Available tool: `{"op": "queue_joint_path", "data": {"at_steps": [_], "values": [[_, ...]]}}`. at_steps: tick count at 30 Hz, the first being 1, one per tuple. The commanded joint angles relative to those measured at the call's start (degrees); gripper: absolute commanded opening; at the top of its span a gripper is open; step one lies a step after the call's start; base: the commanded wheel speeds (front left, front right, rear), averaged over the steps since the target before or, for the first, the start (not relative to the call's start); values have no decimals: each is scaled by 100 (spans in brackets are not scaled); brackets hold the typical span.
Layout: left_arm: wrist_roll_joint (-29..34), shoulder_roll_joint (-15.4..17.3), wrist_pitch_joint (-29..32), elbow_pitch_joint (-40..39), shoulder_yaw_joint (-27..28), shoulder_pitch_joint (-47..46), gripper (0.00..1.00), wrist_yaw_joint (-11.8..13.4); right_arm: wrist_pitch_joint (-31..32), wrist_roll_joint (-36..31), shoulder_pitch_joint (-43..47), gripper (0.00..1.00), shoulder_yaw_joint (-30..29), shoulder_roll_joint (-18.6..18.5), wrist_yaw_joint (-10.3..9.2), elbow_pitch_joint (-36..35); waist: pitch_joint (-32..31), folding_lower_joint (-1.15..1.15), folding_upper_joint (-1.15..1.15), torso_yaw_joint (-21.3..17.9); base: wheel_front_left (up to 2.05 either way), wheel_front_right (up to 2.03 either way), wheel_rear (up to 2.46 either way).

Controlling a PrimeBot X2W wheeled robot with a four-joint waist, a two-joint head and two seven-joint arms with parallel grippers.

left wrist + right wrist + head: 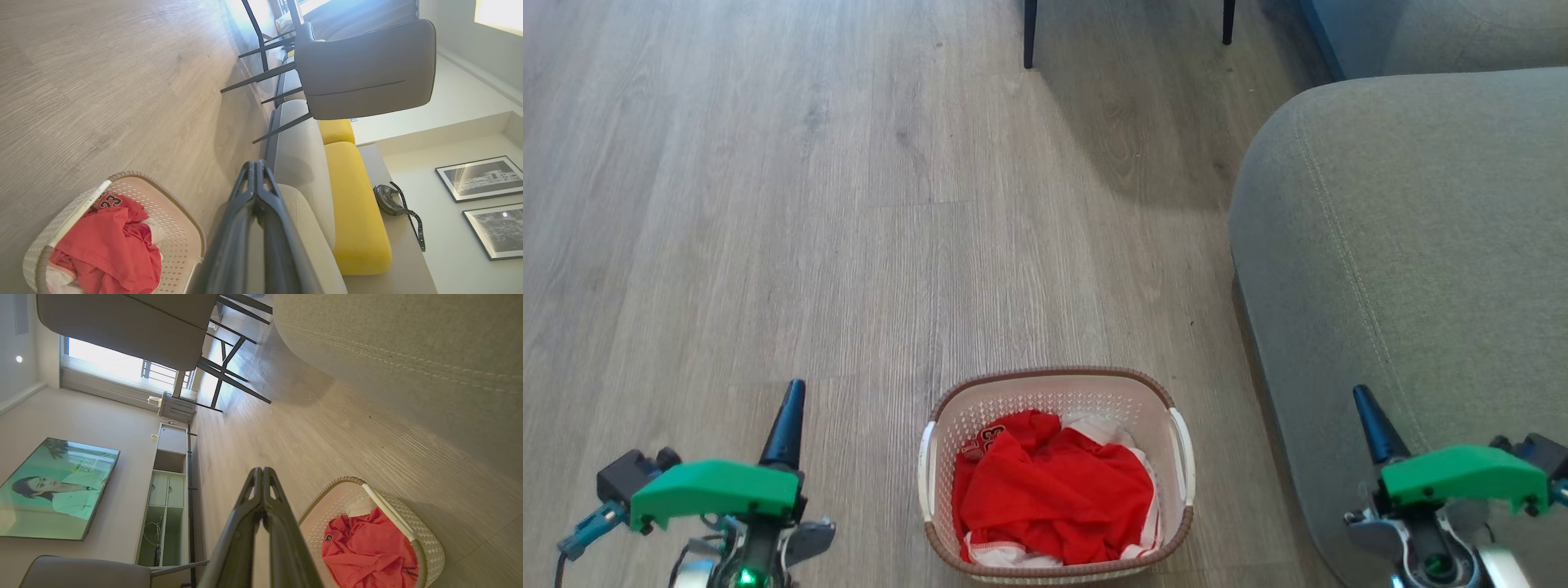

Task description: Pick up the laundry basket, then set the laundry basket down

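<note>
- Near centre of the pale grey wood-look plank floor point(809, 204): small rounded-rectangular cream-white perforated plastic laundry basket point(1058, 398) with brown woven-look rim and two white side handles, upright, resting on the floor.
- Inside the laundry basket: crumpled red-and-white clothes point(1054, 490), mostly red, white showing at the near and far-right edges, a printed number on a far-left fold.
- Left of the laundry basket and apart from it: left tool point(792, 396), two long dark fingers pressed together, closed on nothing, pointing to the far side, green cover at its base.
- At the lower right, seen against the grey-green upholstered sofa point(1405, 245): right tool point(1368, 408), likewise closed and empty, well apart from the basket's right handle.
- Just right of the laundry basket: rounded sofa front, a strip of floor between the two.
- Far side, top centre: two thin dark chair legs point(1029, 33), shadow on the floor beside them.
- Left wrist view: left tool point(256, 165) with fingertips meeting; laundry basket point(175, 228) at lower left; beyond, grey upholstered chair point(367, 69) on dark legs, yellow cushions point(351, 204), two black-framed pictures point(478, 177) on a pale wall.
- Right wrist view: right tool point(261, 471) with fingertips meeting; laundry basket point(429, 543) at lower right; lit wall screen point(53, 490) and white shelf unit point(167, 498) on the other side.
</note>
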Motion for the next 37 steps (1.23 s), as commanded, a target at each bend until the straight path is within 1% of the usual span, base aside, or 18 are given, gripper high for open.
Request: {"op": "queue_joint_path", "data": {"at_steps": [1, 34, 37], "values": [[-129, 93, 30, -145, 184, -312, 0, -62, 46, 138, -304, 0, 25, -95, 30, -170, 0, 0, 0, 0, 0, 0, 0], [-2047, 78, 576, -3, 743, -462, 0, -331, 588, 2078, -419, 0, -395, -74, 41, -84, -17, 0, 0, -17, 0, 0, 0], [-2083, 73, 592, 1, 761, -466, 0, -337, 604, 2115, -422, 0, -409, -69, 41, -82, -18, 0, 0, -18, 0, 0, 0]]}}
